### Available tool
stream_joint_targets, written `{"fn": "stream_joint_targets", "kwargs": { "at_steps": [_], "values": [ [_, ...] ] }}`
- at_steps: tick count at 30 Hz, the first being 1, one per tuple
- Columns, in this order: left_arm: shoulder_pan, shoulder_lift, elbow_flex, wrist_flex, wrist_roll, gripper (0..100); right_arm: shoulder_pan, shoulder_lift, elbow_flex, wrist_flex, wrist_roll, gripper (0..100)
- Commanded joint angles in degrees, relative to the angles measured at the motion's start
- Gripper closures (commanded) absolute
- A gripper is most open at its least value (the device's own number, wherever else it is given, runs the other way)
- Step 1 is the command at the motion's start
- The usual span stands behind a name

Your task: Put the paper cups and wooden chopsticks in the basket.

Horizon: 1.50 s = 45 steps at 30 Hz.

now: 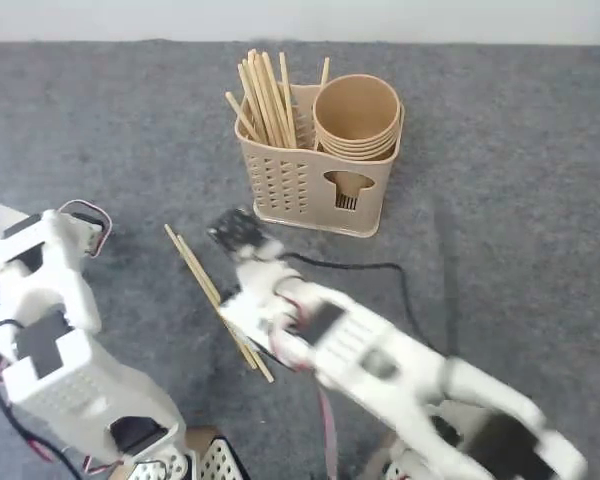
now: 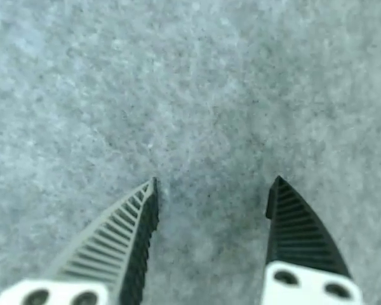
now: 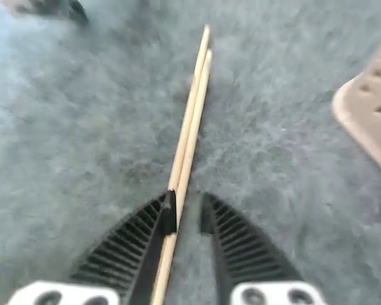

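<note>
Grey felt tabletop (image 1: 520,200) beneath beige basket (image 1: 290,185)

High camera overlooks the table (image 1: 500,150); wrist cameras face it closely.

Two pale, slim wooden chopsticks (image 3: 189,127) lie flat side by side, passing below the right gripper's (image 3: 187,213) parted fingers. Beyond it stands a beige perforated plastic basket (image 1: 300,185), holding upright chopsticks (image 1: 265,95) and stacked tan paper cups (image 1: 357,115).

Left gripper (image 2: 216,180) hangs with fingers spread wide, right gripper (image 3: 188,196) sits low, fingers narrowly parted
</note>
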Motion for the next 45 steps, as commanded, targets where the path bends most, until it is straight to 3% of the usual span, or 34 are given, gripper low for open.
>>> {"fn": "stream_joint_targets", "kwargs": {
  "at_steps": [1, 13, 29, 33, 41, 45],
  "values": [
    [-0.79, -0.44, -2.68, -1.67, 1.05, 74, -0.13, 13.05, -12.40, -1.27, 0.35, 81.9],
    [-2.46, -0.44, -2.68, -3.25, 1.93, 74, -0.13, 33.27, -32.35, -1.27, 0.35, 87.5],
    [-2.37, -0.44, -2.59, -3.08, 1.93, 74, 3.03, 35.65, -33.05, -1.71, 0.35, 87.9],
    [-2.37, -0.44, -2.51, -3.08, 1.93, 74, 3.74, 35.47, -32.97, -1.36, 0.35, 99.6],
    [-2.37, -0.53, -2.42, -2.99, 1.85, 74, 3.91, 35.91, -33.05, -1.27, 0.97, 96.8],
    [-2.37, -0.53, -2.42, -2.90, 1.85, 74, 3.47, 36.97, -33.58, -1.27, 5.45, 95.8]
  ]
}}
